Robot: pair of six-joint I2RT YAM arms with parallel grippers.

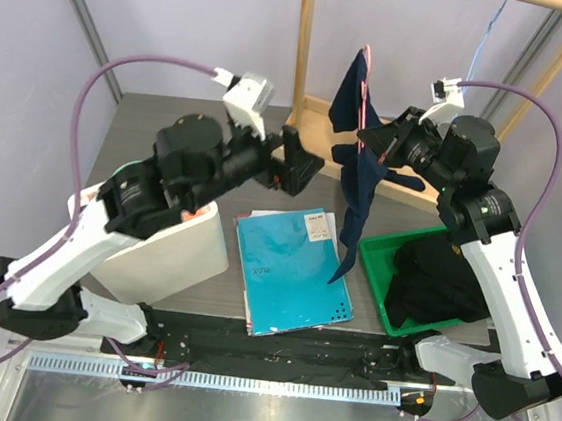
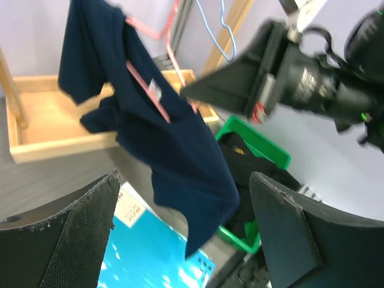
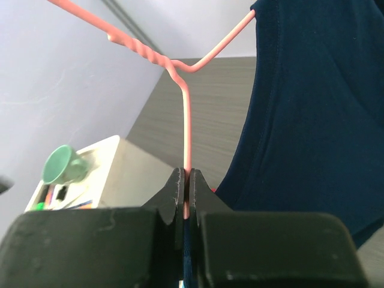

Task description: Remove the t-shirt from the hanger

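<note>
A navy t-shirt (image 1: 360, 174) hangs on a pink wire hanger (image 1: 367, 59) above the table, in front of the wooden rack; one sleeve is bunched up high and the hem dangles low. My right gripper (image 1: 381, 141) is shut on the hanger's wire (image 3: 186, 120), pinched between the fingertips (image 3: 176, 186), with the shirt (image 3: 312, 120) just right of them. My left gripper (image 1: 301, 162) is open and empty, just left of the shirt. In the left wrist view the shirt (image 2: 174, 144) and hanger (image 2: 144, 84) hang beyond its open fingers (image 2: 66, 234).
A wooden rack base tray (image 1: 404, 188) and post (image 1: 304, 42) stand behind. A green bin (image 1: 380, 271) with dark clothing sits at the right. A teal book (image 1: 290, 267) lies in the middle, with a white box (image 1: 171, 249) to its left. A blue hanger (image 1: 486, 31) hangs on the rail.
</note>
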